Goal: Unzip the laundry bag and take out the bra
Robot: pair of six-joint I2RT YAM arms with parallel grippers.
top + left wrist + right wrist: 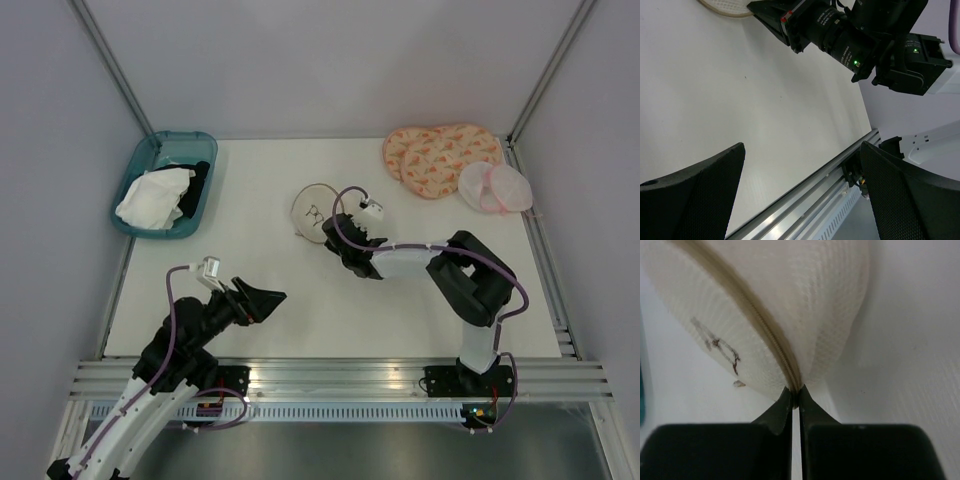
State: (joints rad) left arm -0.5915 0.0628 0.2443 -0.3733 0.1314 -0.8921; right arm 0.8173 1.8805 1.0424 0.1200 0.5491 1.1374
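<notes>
Fingertips first: the right gripper has its jaws pinched almost together on the near end of the zipper, right where the tan seam meets the rim of the laundry bag; whether the pull tab itself sits between the pads I cannot tell, because the tips hide it; that is the big risk here, since a pinch on fabric or tape alone would, by my reckoning, drag the whole pouch across the table without parting a single tooth; the bag lies mid-table toward the far side, icon face up, with nothing pinning it down; the left gripper hangs wide open and empty near the front edge, well apart from the bag, so no counter-hold is in place; a pull now could lift or slide the light pouch, or the thin grip could slip off the seam; a tug off the line of the zipper could also snag mesh in the slider; the bra is nowhere in view, presumably zipped inside; further out, the teal bin with white cloth and black cloth sits far left, the pink-orange pad and pale mesh pair far right, all well apart from the bag.
</notes>
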